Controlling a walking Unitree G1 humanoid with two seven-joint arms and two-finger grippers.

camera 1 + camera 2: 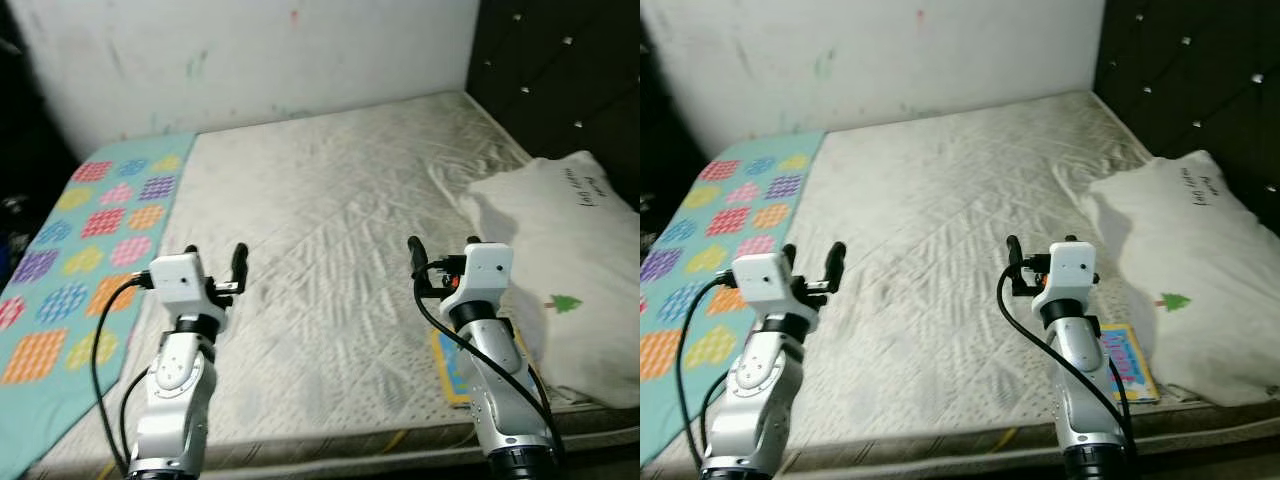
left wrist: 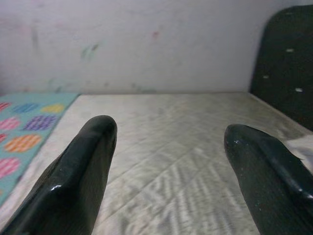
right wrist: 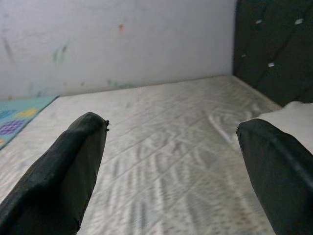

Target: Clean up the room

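A bare white quilted mattress [image 1: 320, 190] lies before me. A teal blanket [image 1: 80, 260] with coloured patches covers its left strip. A white pillow [image 1: 575, 260] with a small green tree print lies at the right. A colourful book [image 1: 1130, 362] rests on the mattress near the front right edge, partly under my right arm and beside the pillow. My left gripper [image 1: 215, 256] hovers open over the front left of the mattress, holding nothing. My right gripper [image 1: 443, 246] hovers open over the front right, just left of the pillow, also holding nothing.
A dark tufted headboard [image 1: 570, 70] rises on the right side. A stained white wall [image 1: 250, 60] closes off the far side of the bed. The mattress's front edge [image 1: 330, 445] runs just below my arms.
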